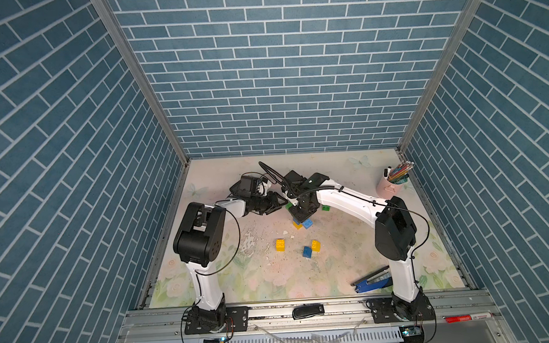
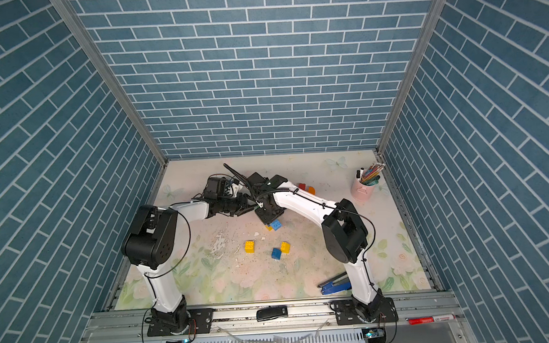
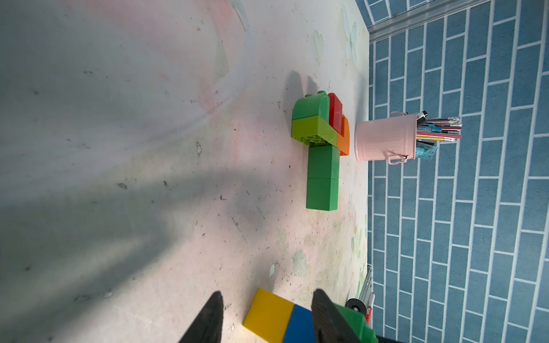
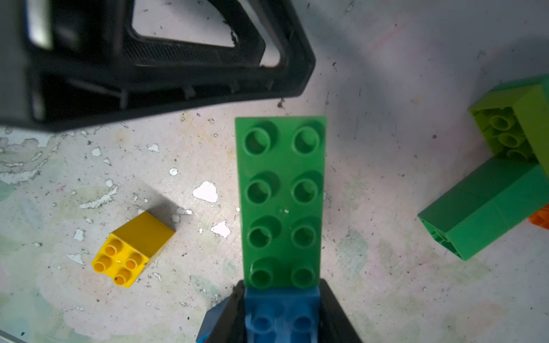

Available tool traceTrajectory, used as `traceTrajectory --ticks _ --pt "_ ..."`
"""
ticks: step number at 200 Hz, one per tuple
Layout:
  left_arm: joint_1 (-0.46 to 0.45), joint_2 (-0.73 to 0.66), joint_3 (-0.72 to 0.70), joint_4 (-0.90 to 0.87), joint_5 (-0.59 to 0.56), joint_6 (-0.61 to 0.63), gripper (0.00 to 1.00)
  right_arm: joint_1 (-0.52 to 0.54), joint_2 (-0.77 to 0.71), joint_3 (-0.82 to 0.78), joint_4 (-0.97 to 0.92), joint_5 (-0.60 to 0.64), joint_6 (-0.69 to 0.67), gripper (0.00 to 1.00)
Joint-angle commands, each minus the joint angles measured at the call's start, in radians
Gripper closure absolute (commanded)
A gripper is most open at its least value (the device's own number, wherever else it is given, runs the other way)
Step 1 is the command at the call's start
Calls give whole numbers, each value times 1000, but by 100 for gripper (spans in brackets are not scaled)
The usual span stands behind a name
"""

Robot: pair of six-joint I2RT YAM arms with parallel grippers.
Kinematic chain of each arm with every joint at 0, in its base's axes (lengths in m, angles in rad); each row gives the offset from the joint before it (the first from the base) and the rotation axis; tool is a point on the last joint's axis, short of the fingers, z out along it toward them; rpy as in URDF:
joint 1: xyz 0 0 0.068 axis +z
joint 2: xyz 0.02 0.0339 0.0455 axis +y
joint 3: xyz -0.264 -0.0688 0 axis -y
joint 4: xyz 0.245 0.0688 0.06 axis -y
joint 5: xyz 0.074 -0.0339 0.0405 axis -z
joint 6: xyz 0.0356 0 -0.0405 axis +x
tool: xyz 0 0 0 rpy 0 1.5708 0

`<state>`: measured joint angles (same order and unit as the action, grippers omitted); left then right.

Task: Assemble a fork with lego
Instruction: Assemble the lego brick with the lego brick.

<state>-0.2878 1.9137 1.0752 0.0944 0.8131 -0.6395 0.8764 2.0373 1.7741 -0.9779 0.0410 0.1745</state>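
Observation:
My right gripper (image 4: pixel 282 294) is shut on the blue brick (image 4: pixel 282 314) of a lego stack, whose green oblong brick (image 4: pixel 280 202) sticks out ahead of the jaws. In both top views the stack's yellow (image 1: pixel 297 225) and blue (image 1: pixel 308 223) end shows below that gripper (image 1: pixel 301 214). My left gripper (image 3: pixel 267 292) is open, with the stack's yellow brick (image 3: pixel 269 316) showing between its fingers and not gripped. A joined piece of green, lime, red and orange bricks (image 3: pixel 322 154) lies on the table behind it. Two yellow bricks (image 1: pixel 280 245) (image 1: pixel 315 245) and a blue one (image 1: pixel 307 252) lie loose nearer the front.
A pink cup of pens (image 1: pixel 388 185) stands at the back right. A blue stapler (image 1: pixel 372 281) lies by the right arm's base. A black device (image 1: pixel 308 311) and a red marker (image 1: pixel 466 317) rest on the front rail. Blue brick-pattern walls close in three sides.

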Motion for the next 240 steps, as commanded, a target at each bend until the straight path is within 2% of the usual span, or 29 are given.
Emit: traceTrajectory --ticks 1,63,139,214,222,240 --pt "-5 21 19 1 14 14 50 4 37 12 -71 6 -44 100" --pt "-5 22 19 4 17 13 51 5 76 61 -144 14 -13 100" --pt "-5 21 17 5 18 13 51 31 112 16 -138 60 21 100" --pt "-4 19 17 2 20 14 51 26 55 -7 -76 -11 32 100" --pt "-5 19 17 2 20 14 51 25 43 0 -75 -13 34 91" --pt "-5 18 17 3 20 14 51 22 17 14 -67 -25 34 55"
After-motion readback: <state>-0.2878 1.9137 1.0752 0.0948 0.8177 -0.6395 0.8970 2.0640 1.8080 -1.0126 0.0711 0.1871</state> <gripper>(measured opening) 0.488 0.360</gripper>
